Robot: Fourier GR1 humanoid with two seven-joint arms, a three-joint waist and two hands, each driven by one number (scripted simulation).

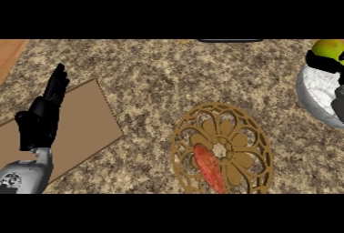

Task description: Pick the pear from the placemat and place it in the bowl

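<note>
Pear: you saw it yellow-green at the far right edge, above the bowl, with black fingers curled round it.
Right hand: clamped on the pear; mostly cut off by the right edge.
Left hand: rested at the left, fingers straight and together, over the brown placemat.
Gold ornate trivet: near centre, a red elongated item lay on it.
Counter: speckled granite.

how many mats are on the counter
2: a plain brown mat at the left under the left hand, and a round ornate placemat at centre-right holding a red item.
</note>
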